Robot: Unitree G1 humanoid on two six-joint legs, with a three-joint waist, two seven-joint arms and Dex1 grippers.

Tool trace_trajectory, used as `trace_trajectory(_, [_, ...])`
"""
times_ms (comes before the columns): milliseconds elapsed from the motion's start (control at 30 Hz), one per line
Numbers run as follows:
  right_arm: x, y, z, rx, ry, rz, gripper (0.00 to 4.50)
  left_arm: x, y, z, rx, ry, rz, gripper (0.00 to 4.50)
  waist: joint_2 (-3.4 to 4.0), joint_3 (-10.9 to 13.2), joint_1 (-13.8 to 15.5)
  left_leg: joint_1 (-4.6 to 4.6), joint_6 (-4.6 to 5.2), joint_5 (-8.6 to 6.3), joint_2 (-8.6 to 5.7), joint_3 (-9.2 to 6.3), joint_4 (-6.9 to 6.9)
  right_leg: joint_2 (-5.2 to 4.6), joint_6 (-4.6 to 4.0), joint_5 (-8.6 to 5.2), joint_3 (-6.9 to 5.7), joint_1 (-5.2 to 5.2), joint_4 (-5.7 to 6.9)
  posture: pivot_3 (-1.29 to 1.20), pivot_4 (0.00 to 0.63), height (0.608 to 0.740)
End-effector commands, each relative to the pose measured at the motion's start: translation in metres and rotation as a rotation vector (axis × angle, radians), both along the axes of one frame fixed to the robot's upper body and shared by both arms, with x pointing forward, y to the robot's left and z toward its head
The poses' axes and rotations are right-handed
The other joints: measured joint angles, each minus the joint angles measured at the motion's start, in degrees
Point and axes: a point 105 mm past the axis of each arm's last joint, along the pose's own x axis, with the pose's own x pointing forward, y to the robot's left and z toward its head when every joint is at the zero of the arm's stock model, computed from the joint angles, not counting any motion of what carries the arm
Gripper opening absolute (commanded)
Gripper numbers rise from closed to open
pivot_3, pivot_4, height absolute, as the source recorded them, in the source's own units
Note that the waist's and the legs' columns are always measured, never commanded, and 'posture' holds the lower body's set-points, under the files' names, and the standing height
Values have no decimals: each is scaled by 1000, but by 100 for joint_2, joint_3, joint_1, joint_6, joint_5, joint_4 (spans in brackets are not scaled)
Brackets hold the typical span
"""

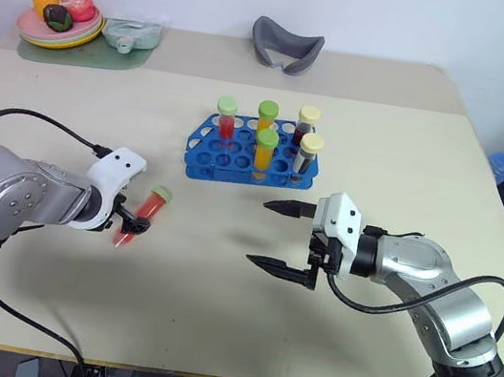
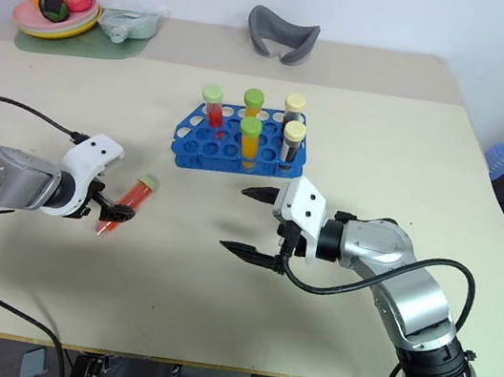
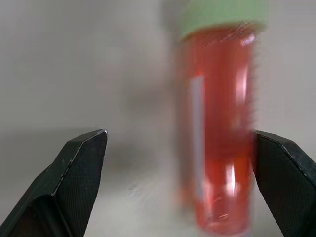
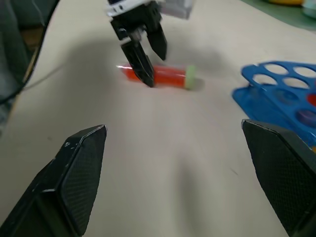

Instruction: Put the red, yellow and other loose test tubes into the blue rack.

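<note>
- Blue rack (image 1: 248,154) sits mid worktop (image 1: 414,148), a bit toward the far edge; holds 5 capped tubes upright: red w/ green cap (image 1: 226,117), orange w/ green cap at back (image 1: 267,117), orange w/ green cap in front (image 1: 264,154), 2 dark ones w/ pale yellow caps (image 1: 309,126) (image 1: 309,155) on the right end
- Many rack holes free, esp. the left half
- 1 loose tube left as far as I can see: red tube, green cap (image 1: 142,216), lying flat on worktop toward the left edge, cap end pointing at the rack, well apart from it
- L gripper (image 1: 135,223) right at that tube, fingers spread; in the wrist view the tube lies between them, close to one finger, not pinched yet
- R gripper (image 1: 283,238) spread wide, empty, hovering over bare worktop just in front of rack, pointing toward the left side
- Far left corner: plate of toy food (image 1: 59,23) on green mat, clear bag; grey curved thing (image 1: 287,45) at far edge. Not task items
- Judgement: mostly done, 5 in, 1 to go. Left: close on red tube, lift, stand upright, drop in a free hole
</note>
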Motion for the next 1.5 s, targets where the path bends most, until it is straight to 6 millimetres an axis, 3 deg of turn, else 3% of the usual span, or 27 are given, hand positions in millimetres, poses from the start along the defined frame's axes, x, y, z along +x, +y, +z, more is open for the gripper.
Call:
trace_trajectory(33, [-7,6,7,18,-30,26,4470,5,1,2,13,0,22,4500,0,0,18,0,0,0,0,0,1,0,0,0,-1,1,0,0,150,740])
trace_trajectory(700, [-8,12,5,34,-47,13,4470,12,-12,-12,-70,93,88,4500,5,-8,119,38,1,0,-6,0,10,-6,1,0,-2,43,0,0,150,740])
trace_trajectory(800, [-8,12,5,32,-49,15,4500,12,-12,-14,-70,94,102,3632,5,-9,122,63,1,-1,-9,1,0,-9,2,-1,-2,69,-9,0,150,740])
trace_trajectory(900, [-8,13,5,32,-52,17,4500,13,-11,-14,-70,91,112,2228,5,-9,119,66,1,-1,-9,0,-3,-9,2,-1,-1,69,-9,0,150,740])
trace_trajectory(1200, [-7,13,5,33,-55,22,4500,15,-10,-14,-70,80,138,2228,9,-12,115,69,0,0,-9,1,-4,-8,2,-1,-1,69,-8,0,150,740])
trace_trajectory(1333, [-7,13,6,33,-55,21,4500,17,-9,-12,-74,64,153,991,9,-12,114,69,0,0,-9,1,-4,-9,2,-1,-1,70,-8,0,150,740])
trace_trajectory(1433, [-7,13,6,32,-55,19,4500,20,-7,-8,-79,44,168,991,9,-12,116,69,0,0,-9,0,-5,-8,1,-1,-1,69,-8,0,150,740])
trace_trajectory(1500, [-6,12,5,32,-52,12,4500,29,-6,10,-92,-50,187,991,9,-12,118,69,0,0,-9,1,-5,-8,2,-1,-1,69,-8,0,150,740])
